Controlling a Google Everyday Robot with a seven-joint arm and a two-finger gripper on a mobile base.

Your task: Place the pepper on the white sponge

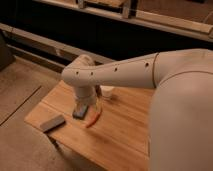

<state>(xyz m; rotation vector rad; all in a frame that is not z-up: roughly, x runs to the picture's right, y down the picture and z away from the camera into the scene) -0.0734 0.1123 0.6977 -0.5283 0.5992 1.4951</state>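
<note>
The pepper (92, 119), slim and orange-red, lies on the wooden table (120, 135) just right of the white sponge (80, 111), a small bluish-grey block. My gripper (86, 102) points down from the white wrist, directly over the sponge's far edge and the pepper's upper end. The wrist hides most of it. It stands open, and I see nothing lifted in it. Both the pepper and the sponge rest on the table.
A longer, flatter grey block (52, 123) lies near the table's left front corner. A small white cup (107, 92) stands behind the wrist. My large white arm (180, 100) covers the table's right side. Bare floor lies left of the table.
</note>
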